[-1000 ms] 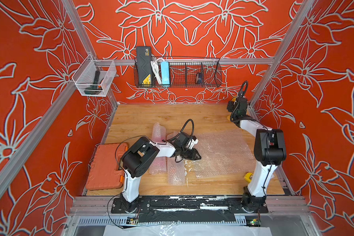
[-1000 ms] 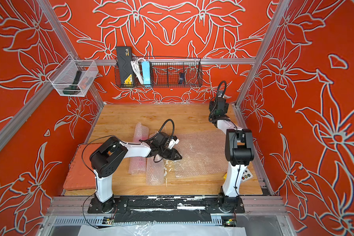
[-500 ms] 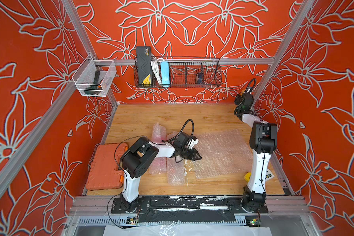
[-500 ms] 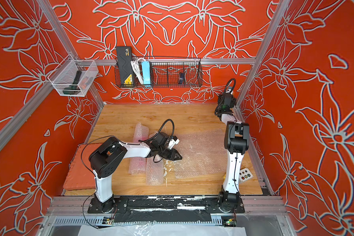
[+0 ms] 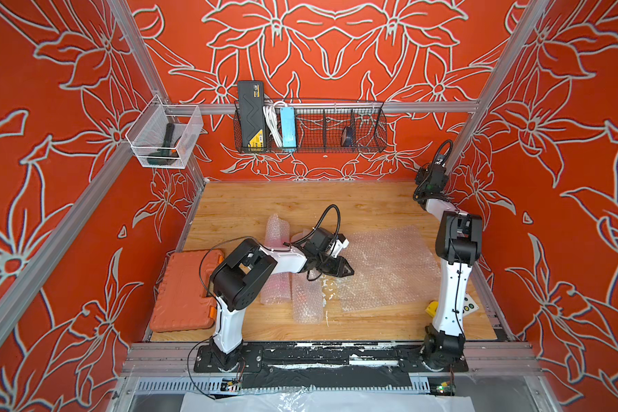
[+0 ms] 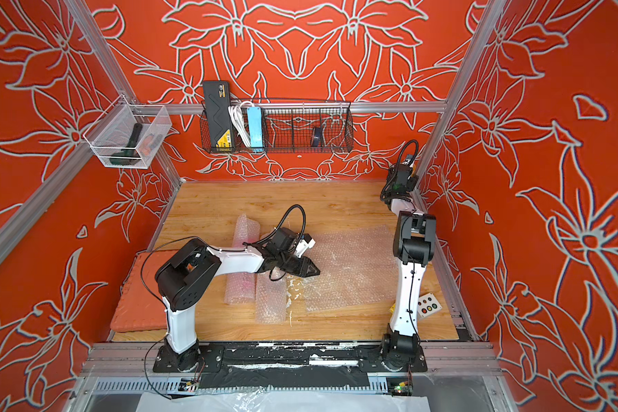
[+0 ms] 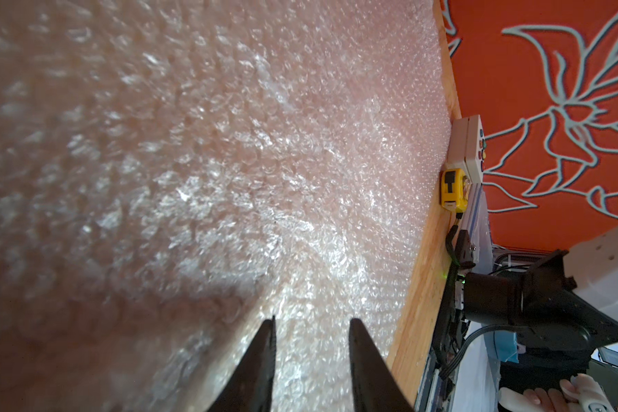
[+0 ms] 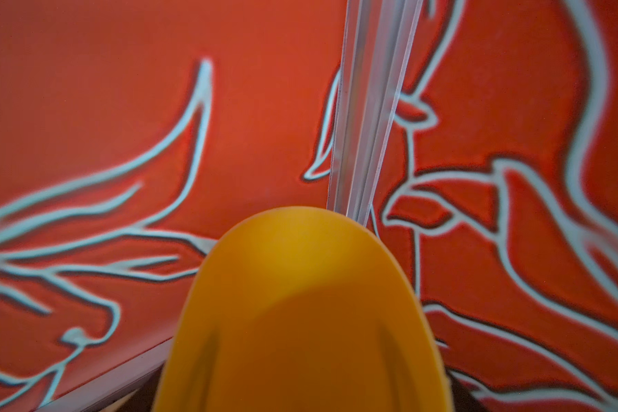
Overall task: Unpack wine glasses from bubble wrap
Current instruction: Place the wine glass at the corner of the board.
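Gripping the goblet (image 8: 300, 314) in my right gripper (image 5: 430, 176) close to the far right corner post (image 8: 368, 107), I fear clipping the wall (image 8: 122, 107) and dropping it; my left gripper (image 7: 312, 318), parted and empty, hovers over flat bubble wrap (image 5: 386, 264).

One flat bubble wrap sheet (image 5: 389, 271) and two rolls (image 5: 276, 228) (image 5: 307, 301) lie on the wooden tabletop (image 5: 250, 207). An orange case (image 5: 182, 289) sits at its left edge, and a yellow tape measure (image 5: 431, 309) and a button box (image 5: 468, 306) at its right.

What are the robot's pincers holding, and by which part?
Right pincer holds an orange-yellow goblet; the gripped part is hidden. Left pincer holds nothing.
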Tool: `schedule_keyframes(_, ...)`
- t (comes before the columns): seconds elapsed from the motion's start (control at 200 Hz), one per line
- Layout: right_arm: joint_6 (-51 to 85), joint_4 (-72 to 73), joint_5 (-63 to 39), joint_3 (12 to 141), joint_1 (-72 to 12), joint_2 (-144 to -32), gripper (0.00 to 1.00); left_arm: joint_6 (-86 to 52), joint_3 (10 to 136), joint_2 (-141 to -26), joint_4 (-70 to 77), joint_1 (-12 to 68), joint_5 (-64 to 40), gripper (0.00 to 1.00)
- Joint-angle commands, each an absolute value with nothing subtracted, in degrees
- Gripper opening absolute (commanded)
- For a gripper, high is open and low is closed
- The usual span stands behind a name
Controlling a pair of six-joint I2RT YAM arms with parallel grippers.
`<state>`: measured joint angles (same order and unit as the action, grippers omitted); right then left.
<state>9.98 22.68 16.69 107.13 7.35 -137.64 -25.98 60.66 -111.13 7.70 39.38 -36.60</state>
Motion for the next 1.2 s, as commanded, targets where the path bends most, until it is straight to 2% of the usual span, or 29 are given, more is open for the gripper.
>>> schedule_keyframes(0.0,11.04,23.95,18.11,105.30,7.47,-137.90,0.77,-24.82,60.83,-110.52,6.58,39.67,-36.39,0.34)
schedule_keyframes(0.245,13.69,22.57,17.64,101.86,7.47,-135.93,0.85,-24.46,59.49,-108.91,6.42,39.67,-35.43,0.34)
schedule_keyframes(0.26,13.84,22.51,17.74,101.60,7.44,-135.74,0.88,-24.47,59.40,-108.83,6.42,39.58,-35.38,0.34)
schedule_keyframes(0.28,14.24,22.15,18.01,101.40,7.46,-135.48,0.96,-24.50,59.35,-108.73,6.42,39.68,-35.33,0.34)
schedule_keyframes(0.3,14.76,21.53,18.31,101.26,7.48,-135.36,0.97,-24.49,59.26,-108.64,6.50,39.66,-35.28,0.34)
schedule_keyframes(0.425,15.51,17.28,17.78,101.41,7.47,-133.98,0.98,-24.48,59.15,-108.18,5.83,39.79,-33.93,0.34)
schedule_keyframes(0.861,16.19,18.13,15.93,94.57,7.47,-127.07,0.97,-23.95,57.57,-105.50,5.88,40.19,-32.83,0.34)
schedule_keyframes(1.196,20.54,10.46,12.75,85.72,7.47,-116.04,0.97,-24.00,56.89,-102.65,6.06,40.17,-32.01,0.34)
